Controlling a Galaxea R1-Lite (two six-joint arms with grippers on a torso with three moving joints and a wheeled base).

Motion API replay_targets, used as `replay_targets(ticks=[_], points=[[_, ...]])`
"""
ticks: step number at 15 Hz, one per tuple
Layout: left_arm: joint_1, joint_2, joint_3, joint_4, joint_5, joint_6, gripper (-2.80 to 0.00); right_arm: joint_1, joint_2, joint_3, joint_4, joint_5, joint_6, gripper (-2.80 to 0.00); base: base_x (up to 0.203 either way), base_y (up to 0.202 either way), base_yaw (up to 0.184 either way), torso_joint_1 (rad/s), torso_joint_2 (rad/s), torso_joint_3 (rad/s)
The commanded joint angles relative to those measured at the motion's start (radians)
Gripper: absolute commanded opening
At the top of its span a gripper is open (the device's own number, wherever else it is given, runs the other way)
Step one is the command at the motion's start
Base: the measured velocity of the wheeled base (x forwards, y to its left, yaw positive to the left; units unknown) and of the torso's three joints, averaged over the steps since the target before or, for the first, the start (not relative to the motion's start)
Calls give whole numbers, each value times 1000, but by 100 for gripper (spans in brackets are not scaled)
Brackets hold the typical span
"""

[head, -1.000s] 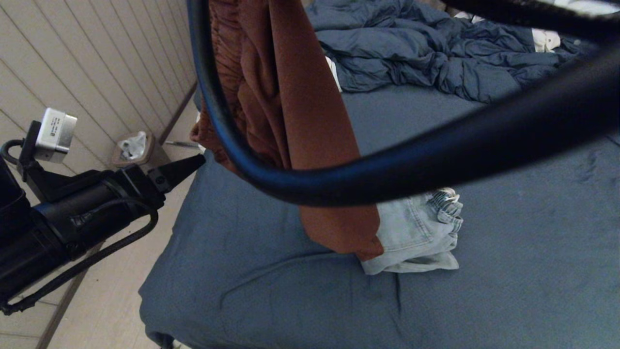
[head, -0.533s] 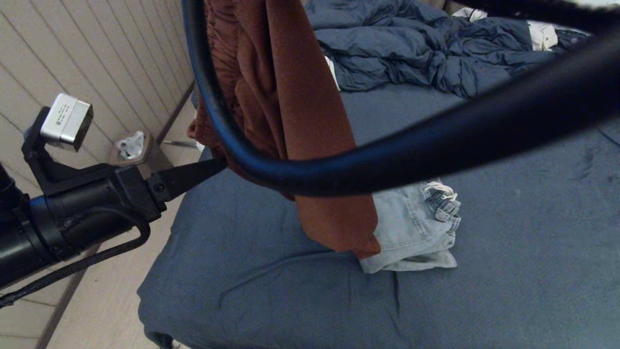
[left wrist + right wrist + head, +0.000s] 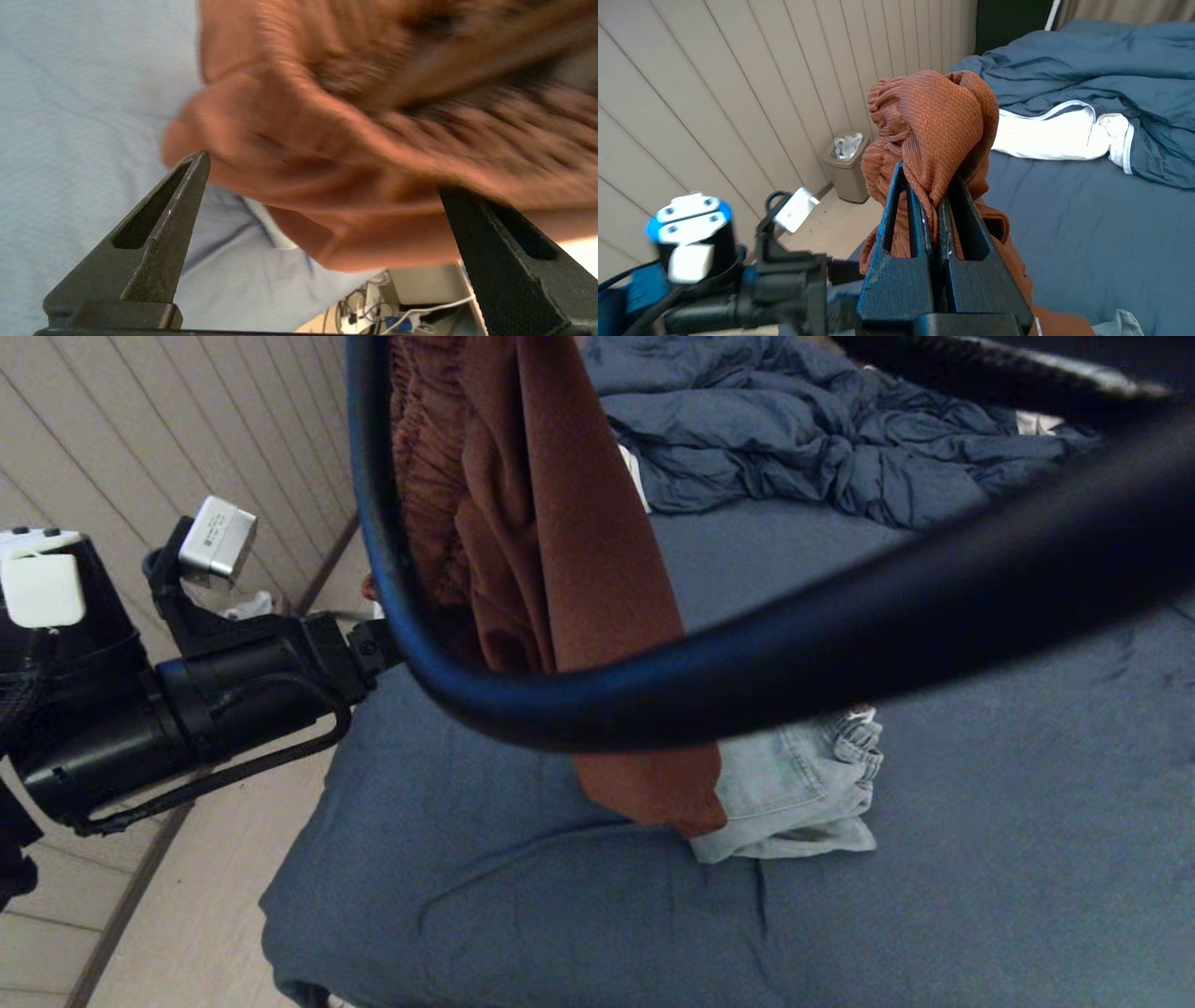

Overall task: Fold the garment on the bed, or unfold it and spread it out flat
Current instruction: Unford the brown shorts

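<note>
A rust-brown garment (image 3: 560, 569) hangs over the bed (image 3: 980, 821), its lower end reaching down to the slate-blue sheet. My right gripper (image 3: 930, 186) is raised and shut on a bunched fold at the garment's (image 3: 934, 121) top. From the left, beside the bed's edge, my left gripper (image 3: 373, 646) reaches toward the hanging cloth, its tips hidden behind a cable. In the left wrist view this gripper (image 3: 322, 172) is open wide, and a low fold of the garment (image 3: 336, 154) hangs at its fingertips (image 3: 196, 172).
Folded light-blue jeans (image 3: 803, 793) lie on the sheet right behind the garment's hem. A rumpled dark blue duvet (image 3: 794, 439) fills the far end. A thick black cable (image 3: 840, 625) crosses the head view. A bin (image 3: 847, 163) stands by the panelled wall.
My left arm has moved a little further right, by the hanging garment. The garment and my right gripper have hardly moved.
</note>
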Motion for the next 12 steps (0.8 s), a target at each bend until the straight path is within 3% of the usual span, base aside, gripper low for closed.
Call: replay_targets(ticks=[1, 9, 10, 12], points=[[11, 45, -12, -10, -5, -3, 0, -1, -6, 5, -2, -2, -3, -280, 0, 0, 0, 0, 0, 0], [11, 24, -44, 10, 1, -40, 0, -4, -14, 22, -2, -2, -4, -280, 0, 0, 0, 0, 0, 0], [11, 26, -47, 10, 1, -40, -280, -4, -14, 22, -1, -1, -4, -280, 0, 0, 0, 0, 0, 0], [11, 28, -55, 11, 1, -39, -280, -4, -14, 22, 0, -1, -4, -280, 0, 0, 0, 0, 0, 0]])
